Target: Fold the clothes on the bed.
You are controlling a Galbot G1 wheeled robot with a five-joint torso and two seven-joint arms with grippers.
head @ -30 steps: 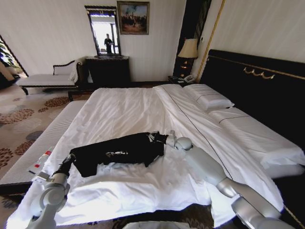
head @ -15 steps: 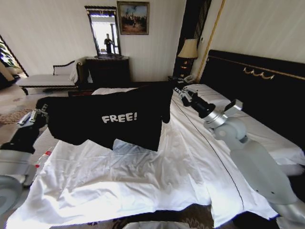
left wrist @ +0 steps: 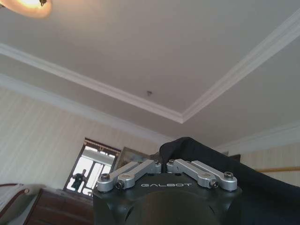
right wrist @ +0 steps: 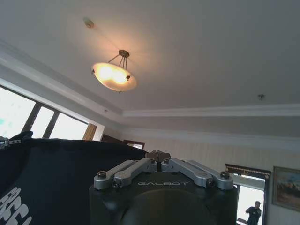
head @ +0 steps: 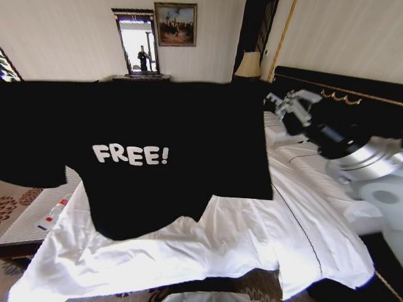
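Very large bed (head: 208,242) with white sheets, white pillows and tall black headboard below and ahead, its near long side edge running across under the raised cloth

Black short-sleeved T-shirt of soft fabric (head: 157,157) with white "FREE!" lettering stretched flat in the air above the foot half of the mattress, well clear of the sheet, chest print facing the head camera; long axis lying lengthwise, parallel to the near side edge, top hem level and lower hem hanging down toward the sheet

Right gripper (head: 277,104) raised near the headboard side, at the shirt's top right corner; fingers (right wrist: 158,155) pressed together with a dark fold nipped at the tips, the rest of the cloth spreading away to its left

Left gripper (left wrist: 164,163) raised toward the foot edge, its links (left wrist: 131,171) drawn in and pinching a bunch of black fabric, the cloth draping off toward the other arm

Probably a spread-and-lay step: shirt hanging below and between the two grips, so lowering flat onto the sheet depends on keeping both held corners level and equally far from the near side edge
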